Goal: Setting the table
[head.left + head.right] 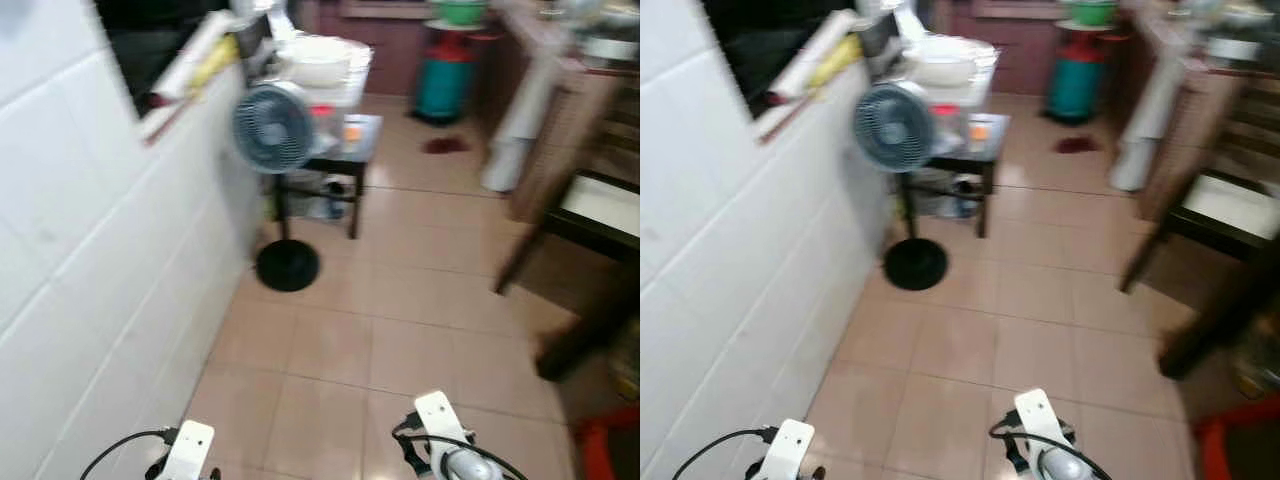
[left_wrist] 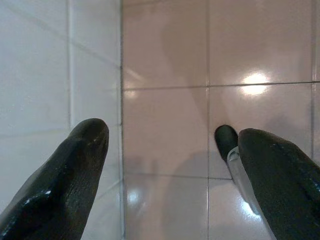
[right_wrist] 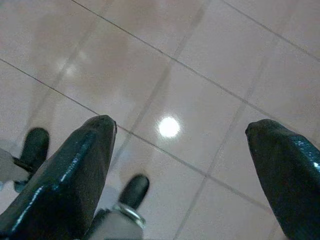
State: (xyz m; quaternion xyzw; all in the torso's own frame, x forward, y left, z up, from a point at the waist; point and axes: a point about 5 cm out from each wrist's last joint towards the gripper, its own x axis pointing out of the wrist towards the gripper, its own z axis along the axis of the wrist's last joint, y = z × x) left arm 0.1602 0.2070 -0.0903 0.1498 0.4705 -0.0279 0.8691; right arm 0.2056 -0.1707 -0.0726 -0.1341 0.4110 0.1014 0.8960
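While both arms hang low at the bottom of the head views, the floor [image 1: 400, 330] of pinkish tiles takes most of the scene and gives a wide open lane running ahead. On the robot's left this lane is bordered by a white tiled wall [image 1: 90, 280], which goes forward along the whole side up to a dark opening near the top. On the right the free space is narrowed by a dark wooden chair [image 1: 590, 230], with its legs standing out onto the tiles.

Far ahead, a small dark worktop [image 1: 340, 150] stands against the wall, and its long side runs away from the robot. A large white bowl [image 1: 318, 60] rests on a higher surface just behind it; the other things there are too blurred to name. A standing fan [image 1: 274, 128] is in front of the worktop, its round base [image 1: 287, 265] on the floor close to the wall and its head facing toward the robot. A green gas cylinder [image 1: 443, 85] is at the far end.

The left gripper [image 2: 170, 145] is released, fingers well apart above the wall's edge and holding nothing. The right gripper [image 3: 180, 135] is also spread and bare over the tiles.
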